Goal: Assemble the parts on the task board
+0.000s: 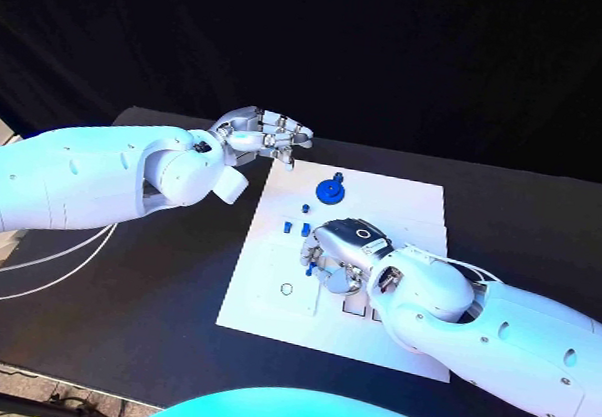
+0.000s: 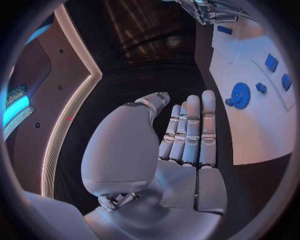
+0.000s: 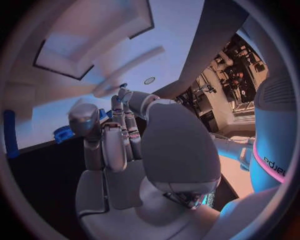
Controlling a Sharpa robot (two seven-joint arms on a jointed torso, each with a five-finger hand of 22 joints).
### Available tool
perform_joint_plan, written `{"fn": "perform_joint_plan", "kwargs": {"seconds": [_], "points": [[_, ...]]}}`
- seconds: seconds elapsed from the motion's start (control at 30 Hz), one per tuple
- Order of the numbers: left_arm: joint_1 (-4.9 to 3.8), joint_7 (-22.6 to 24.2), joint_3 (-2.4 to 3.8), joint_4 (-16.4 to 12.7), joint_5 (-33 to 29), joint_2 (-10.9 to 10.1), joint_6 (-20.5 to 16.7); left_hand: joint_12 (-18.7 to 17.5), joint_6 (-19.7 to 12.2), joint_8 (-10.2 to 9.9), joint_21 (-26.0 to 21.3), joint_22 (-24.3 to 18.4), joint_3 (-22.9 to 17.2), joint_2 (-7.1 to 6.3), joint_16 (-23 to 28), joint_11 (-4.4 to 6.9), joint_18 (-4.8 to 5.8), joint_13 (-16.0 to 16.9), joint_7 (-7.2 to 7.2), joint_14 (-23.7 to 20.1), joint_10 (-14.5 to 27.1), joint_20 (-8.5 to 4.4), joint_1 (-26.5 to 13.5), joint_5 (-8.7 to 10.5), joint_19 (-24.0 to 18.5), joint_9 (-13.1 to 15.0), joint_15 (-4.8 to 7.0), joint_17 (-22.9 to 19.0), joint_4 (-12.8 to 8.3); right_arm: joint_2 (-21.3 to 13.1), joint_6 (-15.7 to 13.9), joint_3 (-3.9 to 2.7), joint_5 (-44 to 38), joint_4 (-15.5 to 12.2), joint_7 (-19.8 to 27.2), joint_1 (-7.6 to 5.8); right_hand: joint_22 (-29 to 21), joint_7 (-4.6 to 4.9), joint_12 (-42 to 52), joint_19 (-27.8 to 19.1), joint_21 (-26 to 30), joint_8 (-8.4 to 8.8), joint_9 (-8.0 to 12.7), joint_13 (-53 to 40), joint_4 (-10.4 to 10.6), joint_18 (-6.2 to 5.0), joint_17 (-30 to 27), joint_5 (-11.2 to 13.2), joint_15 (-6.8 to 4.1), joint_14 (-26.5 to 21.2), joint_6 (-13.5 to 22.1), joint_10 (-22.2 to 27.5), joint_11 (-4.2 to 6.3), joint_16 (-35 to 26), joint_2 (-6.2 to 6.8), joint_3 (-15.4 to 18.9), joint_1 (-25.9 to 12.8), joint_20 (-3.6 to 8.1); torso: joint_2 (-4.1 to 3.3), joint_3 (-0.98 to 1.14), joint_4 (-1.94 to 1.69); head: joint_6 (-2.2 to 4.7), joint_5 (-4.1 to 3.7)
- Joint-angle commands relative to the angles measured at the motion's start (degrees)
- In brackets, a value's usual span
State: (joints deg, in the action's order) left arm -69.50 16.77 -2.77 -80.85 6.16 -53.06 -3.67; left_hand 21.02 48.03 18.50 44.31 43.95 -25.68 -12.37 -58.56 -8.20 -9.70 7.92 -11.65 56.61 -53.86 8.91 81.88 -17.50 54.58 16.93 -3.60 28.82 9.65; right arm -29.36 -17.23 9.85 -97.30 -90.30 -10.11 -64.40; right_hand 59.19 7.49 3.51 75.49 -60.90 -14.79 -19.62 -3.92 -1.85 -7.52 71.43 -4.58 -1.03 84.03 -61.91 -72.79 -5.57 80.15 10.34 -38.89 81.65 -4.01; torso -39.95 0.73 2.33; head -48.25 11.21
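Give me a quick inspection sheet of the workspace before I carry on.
Surface: black table, bare around the board.
Job's things: white task board mid-table; blue gear on it near the far end; small blue parts mid-board.
Clutter: nothing seen.
Hands: left hand empty, fingers straight, off the board's far left corner. Right hand over the mid-board, fingers curled; whether it holds a part is hidden.
Cables: white cables hang under the left arm, off the board.
Surroundings: dark backdrop.
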Motion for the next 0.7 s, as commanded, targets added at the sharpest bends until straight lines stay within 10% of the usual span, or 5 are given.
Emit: {"fn": "perform_joint_plan", "kwargs": {"seconds": [0.03,0.7], "points": [[-0.03,0.1,0.05,-0.2,-0.1,0.1,1.2,-0.3,-0.5,-0.2,0.2,0.1,0.1,-0.13,-0.2,0.07,-0.74,-0.1,0.00,-0.1,0.3,0.23,0.5,0.04,0.1,-0.1,-0.30,0.1,0.1,0.4,2.4,0.20,-1.6,0.2,-0.6,0.36,0.1,0.29,0.2,-0.3,0.0,-0.12,-0.1,-1.2,-0.1,0.54,0.0,-0.2,-0.18,2.7,-0.1,-2.5,2.02,0.0,-0.49,-0.3,0.1,-0.16,-0.01,0.00,-0.07,-0.07,-0.05],[-0.04,-0.6,0.05,-0.1,-0.1,0.1,1.4,-0.3,-0.6,-0.3,0.3,0.1,0.2,-0.15,-0.2,0.05,-0.74,-0.1,0.00,-0.2,0.4,0.24,0.5,0.05,0.1,-0.1,-0.32,0.1,0.1,0.1,2.7,0.28,0.0,0.0,0.4,1.58,0.0,0.34,0.2,-0.5,0.1,-0.08,-0.1,-1.1,-0.2,0.49,-0.2,-0.5,-0.12,2.6,-0.1,-2.4,1.97,0.0,-0.38,-0.3,-0.1,-0.20,0.04,0.07,0.08,-0.34,0.26]]}}
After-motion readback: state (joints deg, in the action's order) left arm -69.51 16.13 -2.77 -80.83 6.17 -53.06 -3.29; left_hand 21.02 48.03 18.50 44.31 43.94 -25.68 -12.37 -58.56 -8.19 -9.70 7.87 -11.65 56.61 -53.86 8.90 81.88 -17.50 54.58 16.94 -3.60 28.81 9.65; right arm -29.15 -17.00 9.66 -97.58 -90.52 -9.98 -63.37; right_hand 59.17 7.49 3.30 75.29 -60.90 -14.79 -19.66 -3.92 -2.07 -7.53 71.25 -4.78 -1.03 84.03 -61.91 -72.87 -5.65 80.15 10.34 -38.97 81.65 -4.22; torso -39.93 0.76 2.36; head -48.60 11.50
